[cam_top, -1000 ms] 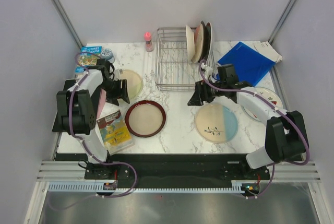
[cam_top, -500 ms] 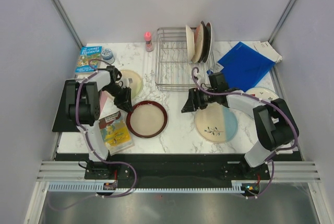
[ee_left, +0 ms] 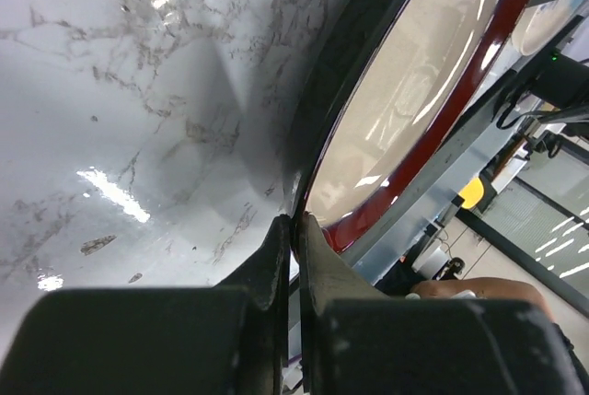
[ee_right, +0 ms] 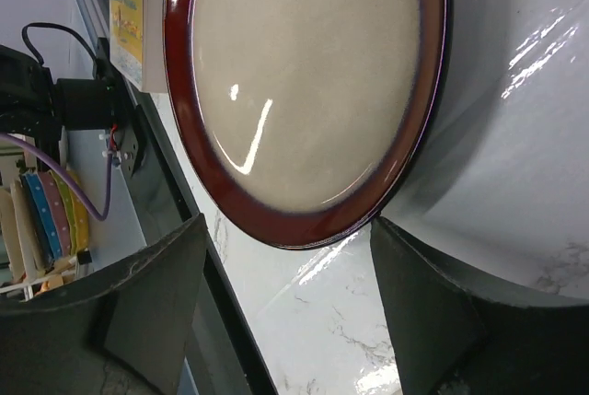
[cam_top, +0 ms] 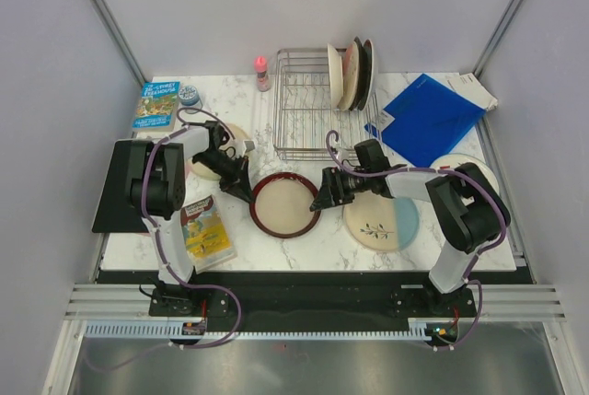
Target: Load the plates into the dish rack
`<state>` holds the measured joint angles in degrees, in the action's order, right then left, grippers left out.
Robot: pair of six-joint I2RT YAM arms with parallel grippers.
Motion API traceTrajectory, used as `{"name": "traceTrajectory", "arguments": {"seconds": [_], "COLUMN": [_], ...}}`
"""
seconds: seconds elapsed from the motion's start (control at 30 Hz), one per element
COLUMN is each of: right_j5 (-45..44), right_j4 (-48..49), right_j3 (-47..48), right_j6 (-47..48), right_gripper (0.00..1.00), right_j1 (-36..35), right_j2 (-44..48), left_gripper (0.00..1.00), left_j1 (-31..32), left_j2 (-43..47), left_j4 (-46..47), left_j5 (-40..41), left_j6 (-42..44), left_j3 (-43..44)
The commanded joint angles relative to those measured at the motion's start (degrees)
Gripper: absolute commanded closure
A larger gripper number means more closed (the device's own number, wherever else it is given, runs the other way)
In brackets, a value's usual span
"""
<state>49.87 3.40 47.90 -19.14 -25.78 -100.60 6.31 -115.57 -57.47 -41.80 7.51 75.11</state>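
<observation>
Red-rimmed plate (cam_top: 285, 203) lies on the marble bench (cam_top: 313, 252), about midway between the left and right edges and a little toward the near edge, with a gripper at each side. The left gripper (ee_left: 296, 222) has its fingers pressed together, only a hairline between them. Their tips touch the plate's left rim, which is pinched between them. The right gripper (ee_right: 287, 227) is spread wide, and in its wrist view the plate's right rim sits in the gap between the two fingers (ee_right: 138, 312). Whether they touch the rim I cannot tell.

Just right of that gripper the blue plate (cam_top: 382, 215) lies flat, cream on one half, with a twig motif. The yellow plate (cam_top: 210, 169) lies toward the left edge, mostly hidden under the left arm. The white plate (cam_top: 453, 161) lies at the right edge, partly behind the right arm.

The rack (cam_top: 304, 114) stands at the middle of the far edge. Four racked plates (cam_top: 352, 73) stand upright in its right-hand slots, and the left slots hold nothing. A blue folder (cam_top: 428, 117) lies toward the far right corner, just beside the rack. A small pink bottle (cam_top: 261, 71) stands at the rack's far left corner.
</observation>
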Motion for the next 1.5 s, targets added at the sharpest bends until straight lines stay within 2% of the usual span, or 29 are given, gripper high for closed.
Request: {"name": "traceTrajectory", "arguments": {"seconds": [0.0,0.23,0.5,0.63,0.8,0.9,0.93,1.0,1.03,1.23,1.27,1.3,1.37,1.4,1.47], "right_j5": [1.2,-1.7,1.4,3.0,3.0,3.0,3.2,3.4,3.3,1.9,1.5,0.6,-2.0,-2.9,-6.7], "right_j4": [7.2,3.3,10.9,17.2,15.4,12.3,9.3,5.1,0.4,-19.6,-21.5,-25.2,-29.1,-32.4,-33.5], "right_j3": [-0.5,0.2,-1.8,-3.3,-3.2,-3.5,-3.3,-1.6,-0.8,9.4,12.1,13.5,18.7,20.6,25.9], "right_j6": [-2.7,-0.6,-5.0,-8.5,-6.6,-4.3,-2.2,0.2,1.7,13.7,16.7,18.0,20.4,21.6,20.6], "right_gripper": [0.21,0.2,0.23,0.3,0.45,0.61,0.74,0.85,1.0,1.0,1.0,1.0,1.0,1.0,1.0], "right_j1": [-0.9,-1.1,-3.0,-4.7,-5.6,-5.6,-5.6,-5.5,-5.6,-5.6,-5.6,-5.6,-5.3,-5.2,-4.2], "right_j2": [-0.5,-3.4,-6.6,-7.2,-5.2,-2.8,-1.0,0.8,2.8,9.2,9.7,10.9,11.6,11.8,11.8], "left_gripper": [0.98,0.98,0.98,0.98,0.98,0.98,0.98,0.98,0.98,0.96,0.91,0.81,0.74,0.66,0.61], "left_j1": [-0.3,-0.3,-0.3,-0.3,-0.3,-0.3,-0.3,-0.3,-0.3,-0.5,-0.6,-0.8,-2.2,-3.0,-5.8], "left_j2": [1.0,1.0,-0.1,-1.1,-0.4,-0.8,-0.8,-1.0,-1.1,0.5,2.3,3.2,6.0,9.1,12.5], "left_j4": [-4.3,-8.0,-12.0,-12.0,-8.8,-8.5,-8.2,-8.0,-7.9,-7.1,-6.4,-6.3,-6.8,-7.2,-9.6], "left_j5": [-10.0,-16.1,-23.1,-23.7,-23.6,-23.2,-23.1,-22.5,-22.4,-19.7,-18.8,-18.6,-18.8,-20.0,-21.8], "left_j6": [4.8,11.9,19.9,20.6,17.4,16.8,16.6,15.9,15.9,15.9,16.0,16.0,16.5,16.6,18.3], "left_j3": [-0.7,-2.5,-5.0,-5.2,-4.4,-3.9,-3.7,-3.3,-3.1,-3.0,-3.0,-3.1,-2.2,-1.6,2.0]}}
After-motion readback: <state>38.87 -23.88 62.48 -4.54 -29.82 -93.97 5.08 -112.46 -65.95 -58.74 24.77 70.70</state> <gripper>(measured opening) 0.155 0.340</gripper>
